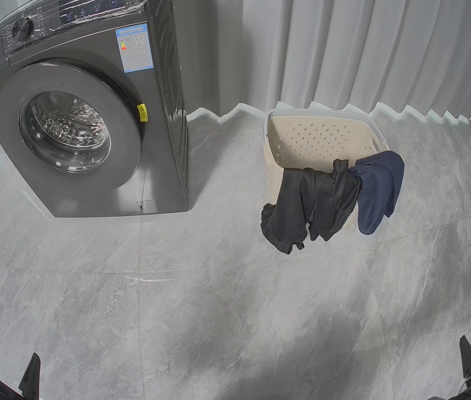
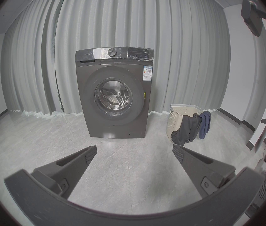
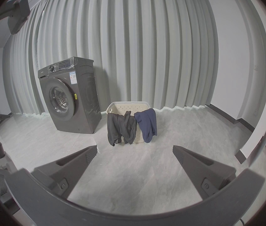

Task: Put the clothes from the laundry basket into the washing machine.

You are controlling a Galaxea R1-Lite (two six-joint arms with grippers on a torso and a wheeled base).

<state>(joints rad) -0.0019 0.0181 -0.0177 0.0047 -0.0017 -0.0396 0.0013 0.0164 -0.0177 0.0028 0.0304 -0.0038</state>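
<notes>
Head view is up, op here.

**OP:** Washing machine sits on my left, laundry basket on my right against the curtain, with a gap of bare floor between them. Both are well away from the arms.

**ENG:** Where are the clothes?

**OP:** I see two pieces, both draped over the basket's near rim. The dark grey garment hangs down the outside wall, its lower end at or near the floor. The navy garment is just beside it on the corner, touching it at the rim. I can't tell if there's more inside; the inner wall I can see is bare.

**ENG:** Grippers?

**OP:** Left gripper has its jaws spread wide and holds nothing, facing the machine. Right gripper is the same, jaws apart and empty, facing the basket. Both are low at the near edge of the head view.

**ENG:** Progress?

**OP:** I'd call it zero. No garment is lifted and through the glass the drum looks empty. The round door looks closed to me, so by my read it needs opening first. After that it's grab each garment, carry it across and push it in, and the base likely has to close the distance before any of that.
</notes>
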